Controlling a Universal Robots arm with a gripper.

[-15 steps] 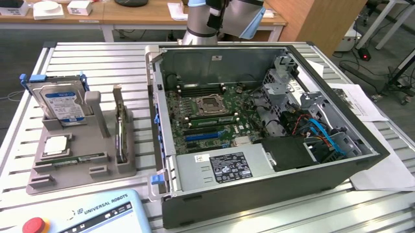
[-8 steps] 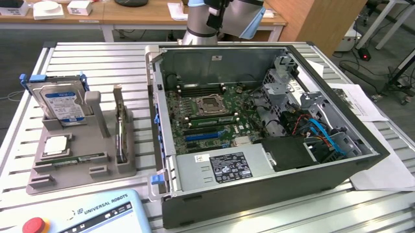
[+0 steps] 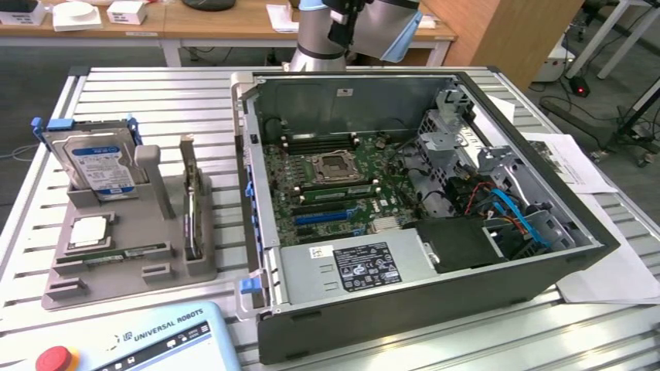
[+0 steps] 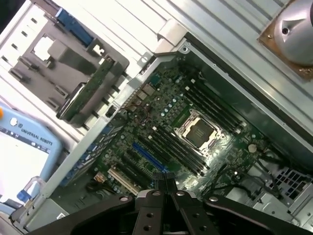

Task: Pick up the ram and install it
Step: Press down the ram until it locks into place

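The ram is a thin green stick lying flat along the front of the grey holder tray, at the exterior view's left of the open computer case. In the wrist view my gripper is shut with nothing between its fingers. It hangs high above the motherboard, over the expansion slots. Black memory slots run on both sides of the processor socket. The socket and the slots also show in the exterior view.
The tray also holds a hard drive with a blue-white label, a square silver processor and a board standing on edge. A teach pendant lies at the table's front. Papers lie beside the case.
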